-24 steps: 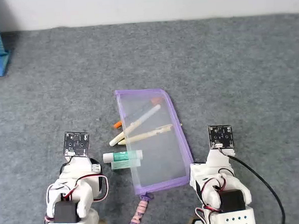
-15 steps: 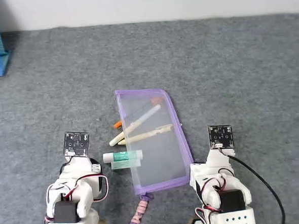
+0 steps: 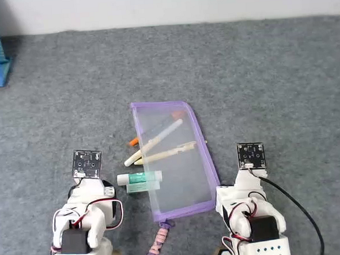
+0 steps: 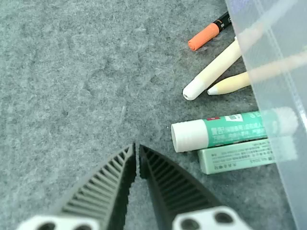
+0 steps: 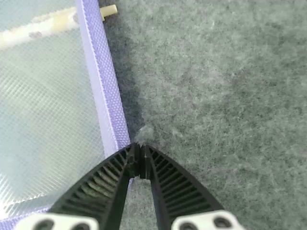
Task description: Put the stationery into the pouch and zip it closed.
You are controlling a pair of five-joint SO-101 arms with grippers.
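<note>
L gripper (image 4: 135,148): I see the fingers pressed together, holding nothing, over grey felt (image 3: 271,86) just left of the pouch (image 3: 188,181).
R gripper (image 5: 140,152): tips pinched together, empty, just beside the pouch's purple R edge.
Glue stick (image 3: 139,177): pokes out the pouch's L side, mint box (image 3: 143,187) touching it.
Pens: cream pens (image 3: 138,154) and orange-capped pen (image 3: 134,142) farther along the same side, half covered by the pouch.

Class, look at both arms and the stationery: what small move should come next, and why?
Probably open the left hand and ease it toward the glue stick. That hand is shut, close to the stick's white end, which pokes out past the pouch edge beside the pens; it looks the nearest item to grip.
</note>
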